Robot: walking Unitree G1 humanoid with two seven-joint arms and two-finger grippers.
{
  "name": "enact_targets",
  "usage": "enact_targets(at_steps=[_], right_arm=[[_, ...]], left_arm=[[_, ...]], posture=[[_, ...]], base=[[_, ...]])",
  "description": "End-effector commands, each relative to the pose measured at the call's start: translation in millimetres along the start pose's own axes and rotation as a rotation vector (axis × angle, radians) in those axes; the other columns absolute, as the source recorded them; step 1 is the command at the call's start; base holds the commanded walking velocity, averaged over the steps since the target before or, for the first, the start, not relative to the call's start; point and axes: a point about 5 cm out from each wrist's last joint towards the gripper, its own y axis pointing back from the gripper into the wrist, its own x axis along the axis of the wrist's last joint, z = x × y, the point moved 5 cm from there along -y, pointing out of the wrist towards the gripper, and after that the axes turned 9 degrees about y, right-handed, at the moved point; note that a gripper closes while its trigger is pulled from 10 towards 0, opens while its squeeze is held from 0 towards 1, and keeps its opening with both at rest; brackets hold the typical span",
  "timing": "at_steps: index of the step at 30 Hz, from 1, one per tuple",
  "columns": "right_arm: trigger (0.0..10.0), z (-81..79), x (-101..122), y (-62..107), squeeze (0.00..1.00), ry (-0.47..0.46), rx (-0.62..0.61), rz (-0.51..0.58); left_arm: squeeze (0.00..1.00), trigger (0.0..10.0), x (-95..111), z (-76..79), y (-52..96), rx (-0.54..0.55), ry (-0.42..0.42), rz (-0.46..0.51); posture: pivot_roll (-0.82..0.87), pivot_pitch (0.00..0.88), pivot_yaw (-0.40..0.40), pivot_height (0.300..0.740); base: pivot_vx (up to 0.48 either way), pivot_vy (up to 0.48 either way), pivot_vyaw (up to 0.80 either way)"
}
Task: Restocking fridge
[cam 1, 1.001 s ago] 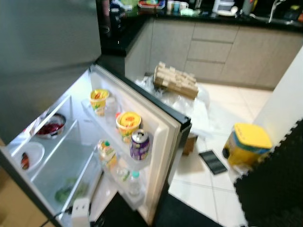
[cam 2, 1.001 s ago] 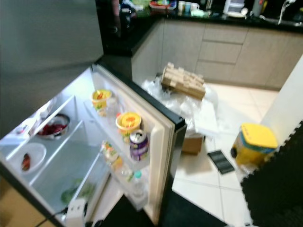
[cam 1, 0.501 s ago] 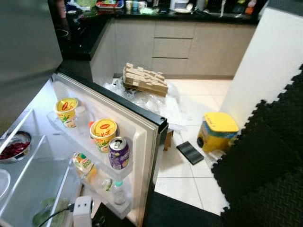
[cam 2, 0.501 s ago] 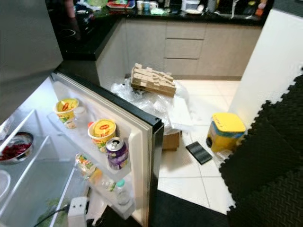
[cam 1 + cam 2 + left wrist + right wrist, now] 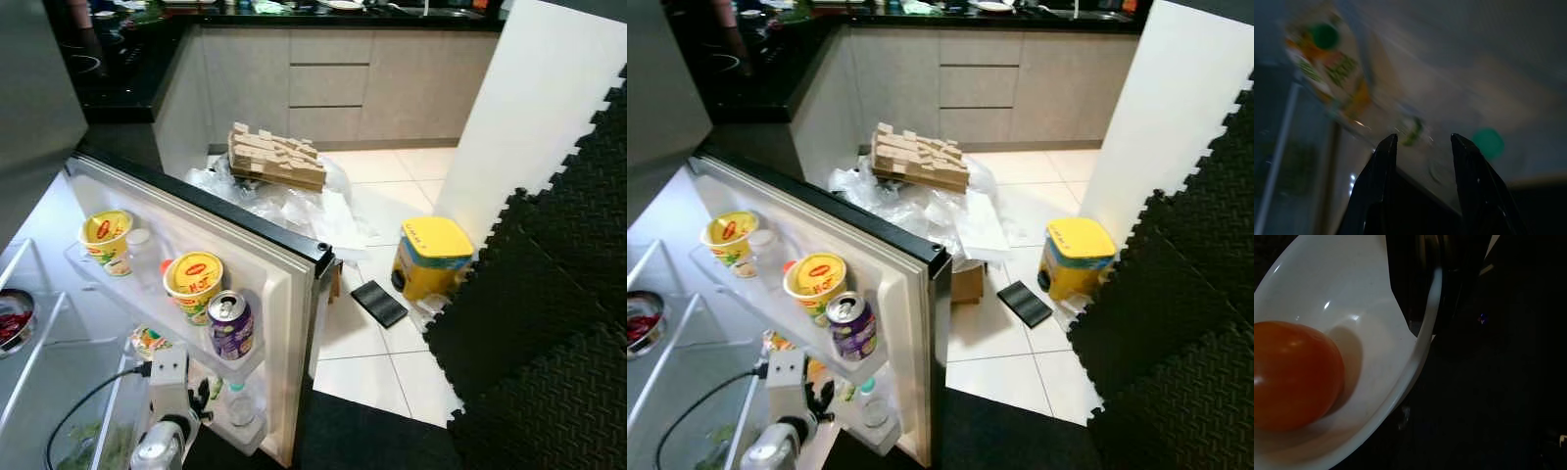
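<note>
The robot's left gripper [image 5: 1420,139], its two black fingers [image 5: 1378,166] spread apart and holding nothing, points at the lower shelf of an open fridge door [image 5: 279,284], where a juice carton [image 5: 1334,73] with a green cap stands beside a small green-capped bottle [image 5: 1488,143]. On the door's upper shelf sit two yellow-lidded noodle cups [image 5: 193,284] and a purple drink can [image 5: 230,325], the can just beside the nearer cup. The right wrist camera looks into a white bowl [image 5: 1376,318] with an orange-red tomato [image 5: 1293,374] resting in it; whether the right gripper is clamped on the bowl cannot be told. Beyond the door, on the tiled kitchen floor, lie a stack of wooden blocks [image 5: 274,157] on crumpled clear plastic, a yellow-lidded tub [image 5: 431,257] and a dark flat object [image 5: 378,303]
</note>
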Motion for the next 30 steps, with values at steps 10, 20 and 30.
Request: enact_targets(at_steps=[10,20,30], right_arm=[[10.0,4.6,-0.6,0.2,0.0,0.008,-0.021,0.002],[10.0,6.0,0.3,0.1,0.0,0.01,-0.022,0.005],[10.0,5.0,1.8,0.0,0.0,0.01,-0.02,0.008]], left_arm=[[0.0,10.0,5.9,26.0,-4.1,-0.176,-0.073,-0.006],[0.0,10.0,12.8,10.8,-5.6,-0.107,-0.12,0.007],[0.0,10.0,34.2,62.5,-13.6,-0.323,-0.035,0.083]], posture=[[-0.05,0.0,-0.016,0.74],[-0.05,0.0,-0.016,0.74],[-0.05,0.0,-0.017,0.74]], base=[[0.0,0.0,0.0],[0.0,0.0,0.0],[0.0,0.0,0.0]])
